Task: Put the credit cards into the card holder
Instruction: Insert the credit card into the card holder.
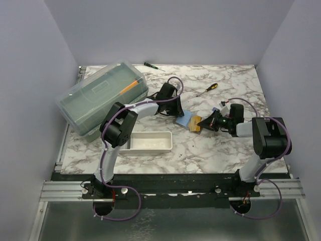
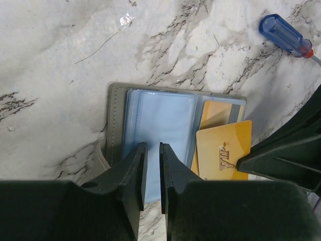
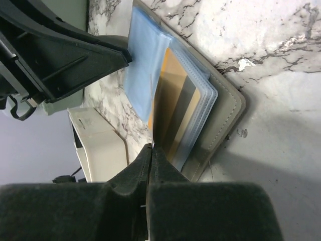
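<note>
Surface: a white-and-grey marble table [image 1: 220, 150] enclosed by plain pale walls.

Card holder [image 2: 116, 120]: lies open and flat near the table's middle, between the two grippers. Its clear blue sleeves [image 2: 165, 115] face upward.

Cards: the stowed card [image 2: 220, 113], gold with a grey stripe, sits inside a sleeve on the right half. The VIP card [image 2: 223, 150], also gold, overlaps that half and projects past the holder's edge. It is not seated.

Right gripper [image 3: 150, 150]: fingers closed tight on the VIP card, which shows edge-on between them.

Left gripper [image 2: 152, 150]: fingers drawn nearly together with a slim gap, their tips on the blue sleeves. Whether they pinch a leaf or only pin it down cannot be told.

Step in hand, by judgement: insertion of the VIP card into a sleeve pocket, with the left arm steadying the holder.

Next move, by judgement: the card's leading edge must meet the pocket mouth squarely and slide in flat. The left arm has to stop the holder from sliding away.

Surroundings: a blue-handled screwdriver [image 2: 286, 32] lies just beyond the holder. A white tray [image 1: 150, 143] sits nearer the left arm's base. A translucent green lidded box [image 1: 100, 95] stands at the far left.
</note>
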`<state>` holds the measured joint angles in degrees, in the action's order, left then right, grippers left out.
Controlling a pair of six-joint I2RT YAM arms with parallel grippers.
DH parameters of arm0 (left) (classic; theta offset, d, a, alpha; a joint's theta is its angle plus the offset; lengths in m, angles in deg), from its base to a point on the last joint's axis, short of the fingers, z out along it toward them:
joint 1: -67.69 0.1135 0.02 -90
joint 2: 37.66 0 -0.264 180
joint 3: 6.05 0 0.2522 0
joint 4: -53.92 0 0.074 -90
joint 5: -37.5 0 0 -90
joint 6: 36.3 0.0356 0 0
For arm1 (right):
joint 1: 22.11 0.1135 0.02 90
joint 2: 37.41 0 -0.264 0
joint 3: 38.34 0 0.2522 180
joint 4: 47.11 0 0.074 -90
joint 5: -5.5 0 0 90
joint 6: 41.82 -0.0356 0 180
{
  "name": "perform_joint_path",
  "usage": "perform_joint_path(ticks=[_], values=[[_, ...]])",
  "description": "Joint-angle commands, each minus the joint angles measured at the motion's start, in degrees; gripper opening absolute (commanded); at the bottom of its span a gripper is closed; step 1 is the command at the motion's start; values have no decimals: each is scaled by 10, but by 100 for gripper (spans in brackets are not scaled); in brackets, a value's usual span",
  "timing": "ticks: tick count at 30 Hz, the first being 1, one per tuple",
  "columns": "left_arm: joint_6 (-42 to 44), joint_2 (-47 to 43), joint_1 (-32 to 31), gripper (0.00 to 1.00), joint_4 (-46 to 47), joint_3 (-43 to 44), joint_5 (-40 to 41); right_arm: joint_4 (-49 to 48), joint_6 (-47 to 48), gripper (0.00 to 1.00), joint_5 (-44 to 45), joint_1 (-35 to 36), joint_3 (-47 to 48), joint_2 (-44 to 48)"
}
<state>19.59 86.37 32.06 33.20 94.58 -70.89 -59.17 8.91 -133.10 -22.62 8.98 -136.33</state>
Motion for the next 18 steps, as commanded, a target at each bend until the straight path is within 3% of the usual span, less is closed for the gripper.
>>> perform_joint_path(ticks=[1,18], values=[[10,10,2,22,-22,-4,31,-24,-40,0,-15,-5,0,-16],[-2,14,2,20,-24,-4,16,-73,-69,0,-18,-6,15,-74]])
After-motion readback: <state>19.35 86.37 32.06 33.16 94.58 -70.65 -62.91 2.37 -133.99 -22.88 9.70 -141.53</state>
